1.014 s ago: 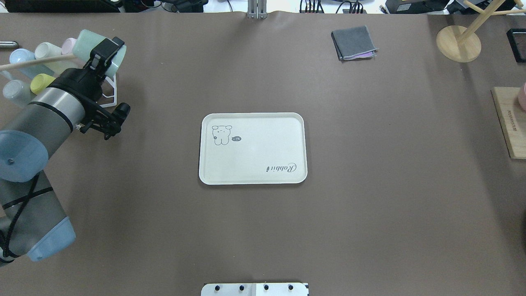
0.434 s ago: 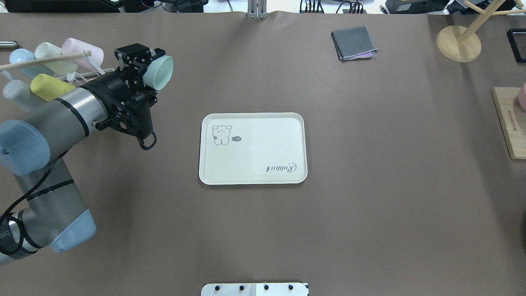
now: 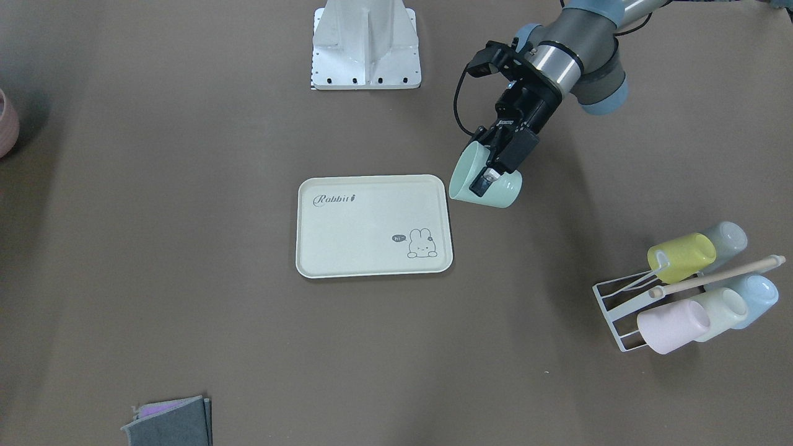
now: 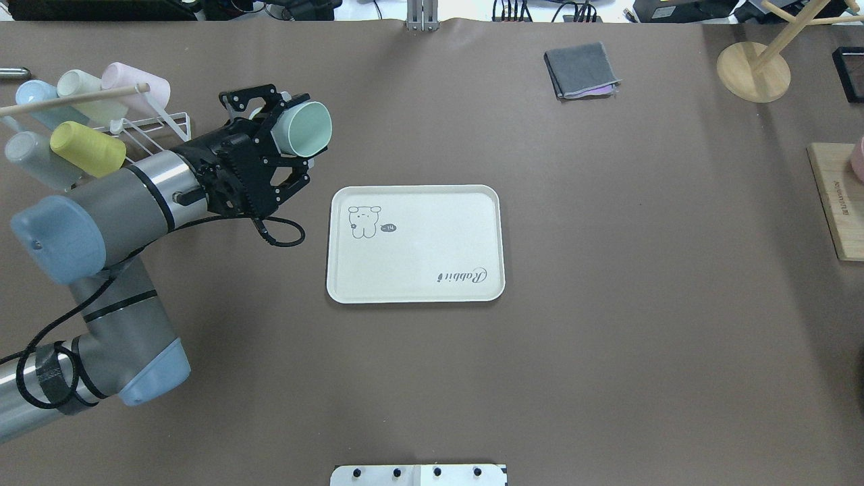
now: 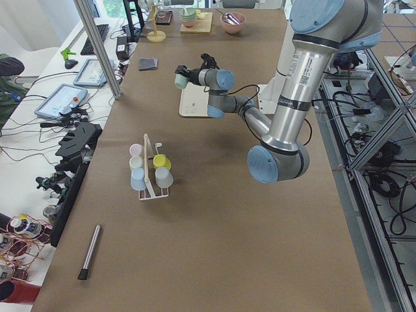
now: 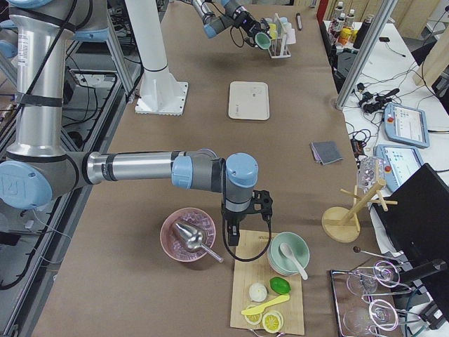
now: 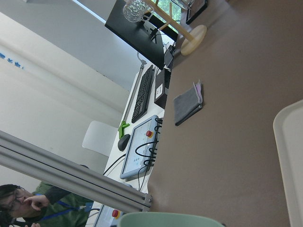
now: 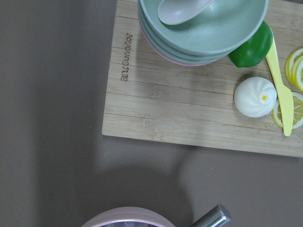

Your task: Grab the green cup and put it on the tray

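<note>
the left pincer (image 3: pixel 490 172) is clamped on the green cup (image 3: pixel 505 193); in the front-facing view one black finger (image 3: pixel 482 183) lies against the cup's outer wall and the other is hidden behind it. the cup is carried clear of the worktop (image 3: pixel 186 186), tipped onto its side with its open mouth turned toward the tray (image 3: pixel 359 235). it hangs just beside the tray's short edge on the robot's left, near the corner closest to the robot's base, and in the overhead view it is not over the tray. the tray lies flat in the middle of the worktop, with the bunny drawing at its left end and the "rabbit" script toward the other. further out on the robot's left stands a white wire rack (image 3: pixel 610 306) with a wooden stick (image 3: pixel 718 275) across it. it holds a yellow cup (image 3: pixel 681 257), a pink cup (image 3: pixel 672 325), a pale whitish-green cup (image 3: pixel 722 313) and two bluish cups (image 3: pixel 757 296), all lying tilted. a folded grey cloth (image 3: pixel 170 421) sits near the far edge, well apart from the tray. the right pincer (image 6: pixel 240 223) shows only in the side view, pointing down at the other end of the worktop, and whether it is wide or narrow cannot be told. it hangs between a pink bowl (image 6: pixel 184 223) holding a metal scoop and a wooden board (image 8: pixel 189 118). on the board are stacked bowls (image 8: pixel 208 42) with a spoon, a lime (image 8: pixel 253 47), a white bun (image 8: pixel 255 97), lemon slices and a yellow knife.
</note>
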`<state>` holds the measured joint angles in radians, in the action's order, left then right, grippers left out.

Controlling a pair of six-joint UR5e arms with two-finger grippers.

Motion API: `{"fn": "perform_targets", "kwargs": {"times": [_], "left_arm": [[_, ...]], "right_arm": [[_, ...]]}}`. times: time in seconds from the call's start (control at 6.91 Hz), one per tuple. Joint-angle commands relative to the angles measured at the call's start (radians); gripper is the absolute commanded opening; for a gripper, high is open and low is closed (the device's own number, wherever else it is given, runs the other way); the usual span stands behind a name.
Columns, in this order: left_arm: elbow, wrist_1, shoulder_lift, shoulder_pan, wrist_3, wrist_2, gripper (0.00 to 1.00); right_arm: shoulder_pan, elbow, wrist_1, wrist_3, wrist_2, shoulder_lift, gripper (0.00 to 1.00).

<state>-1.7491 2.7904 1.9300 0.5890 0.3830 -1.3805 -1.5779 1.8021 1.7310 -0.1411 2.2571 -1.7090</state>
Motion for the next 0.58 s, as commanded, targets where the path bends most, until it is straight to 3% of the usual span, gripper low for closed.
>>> {"fn": "perform_targets", "kwargs": {"times": [0.0,0.43], "left_arm": [[0.043,-0.002,0.042,-0.044,-0.256,-0.005,0.47],[0.170,-0.003,0.142,-0.092,-0.589,-0.009,0.48]], "right_arm": [[-0.001,0.016,0.002,0.000,0.009,0.000,1.00],[0.001,0.023,0.004,0.000,0.010,0.000,1.00]]}}
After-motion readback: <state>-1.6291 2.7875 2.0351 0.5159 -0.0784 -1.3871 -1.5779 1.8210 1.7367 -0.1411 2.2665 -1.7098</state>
